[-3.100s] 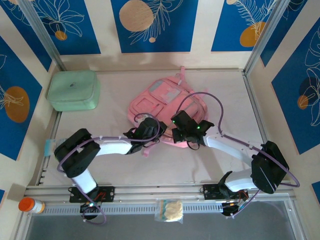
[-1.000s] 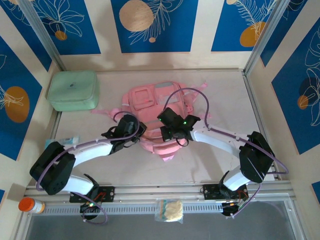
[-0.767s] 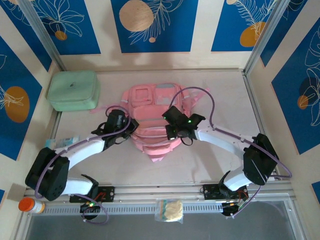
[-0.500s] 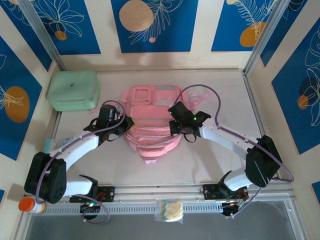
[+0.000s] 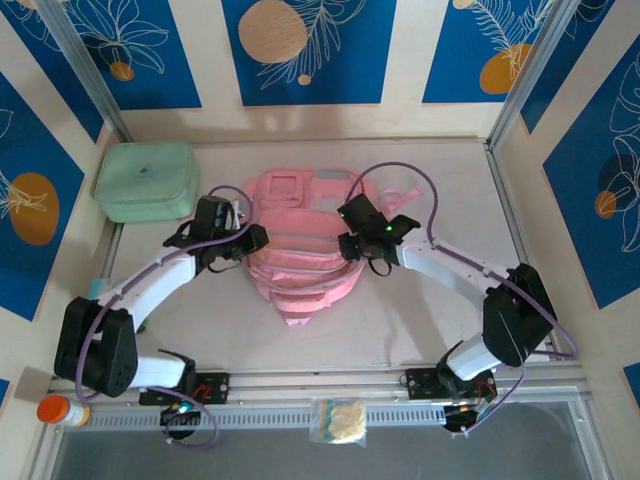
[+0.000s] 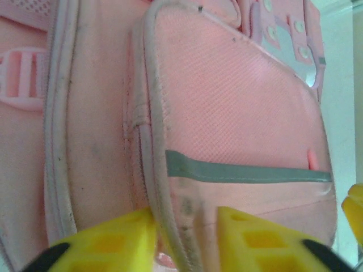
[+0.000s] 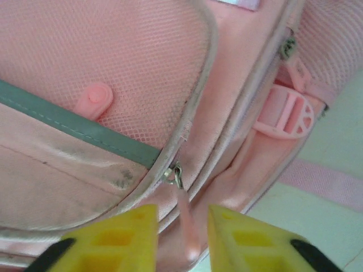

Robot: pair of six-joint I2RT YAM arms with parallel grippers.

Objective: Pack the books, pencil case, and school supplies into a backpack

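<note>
Backpack (image 5: 300,265) side edges flanked by left gripper (image 6: 187,226) and right gripper (image 7: 181,222).

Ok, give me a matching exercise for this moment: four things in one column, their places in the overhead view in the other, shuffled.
Things:
1. backpack
2. mint-green case
3. orange-capped bottle
4. clear bag

Places:
A. near left corner
B. near edge, middle
C. centre
D. far left corner

Pairs: 1-C, 2-D, 3-A, 4-B
</note>
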